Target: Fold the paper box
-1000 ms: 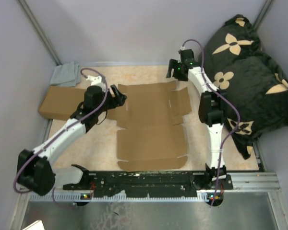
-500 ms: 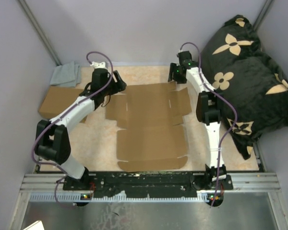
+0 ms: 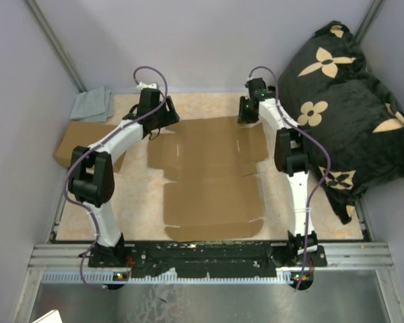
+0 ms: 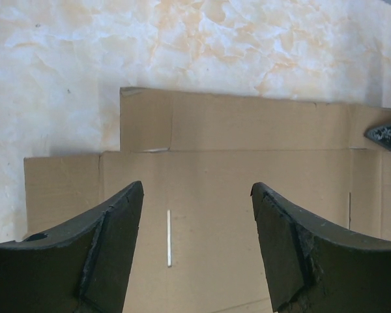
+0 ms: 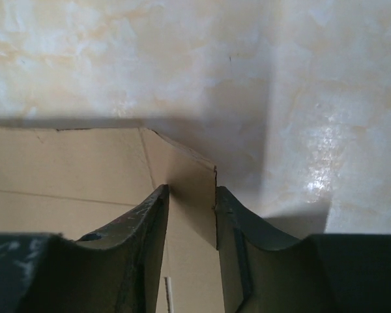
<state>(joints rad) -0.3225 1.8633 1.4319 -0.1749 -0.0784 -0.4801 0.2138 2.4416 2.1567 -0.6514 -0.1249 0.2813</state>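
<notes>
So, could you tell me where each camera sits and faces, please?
Top external: above and behind the bases, looking down on the flat brown cardboard sheet; both white arms show.
Left wrist: over the sheet's far left corner, facing down; open jaws.
Right wrist: over its far right corner, facing down; jaws close together.
All share the sheet.

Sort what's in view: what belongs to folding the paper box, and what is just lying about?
Belongs to the job: paper box, lying flat; left gripper, open above it; right gripper, astride its far flap.
Lying about: ready-made cardboard box; grey cloth; black flowered cushion.
</notes>
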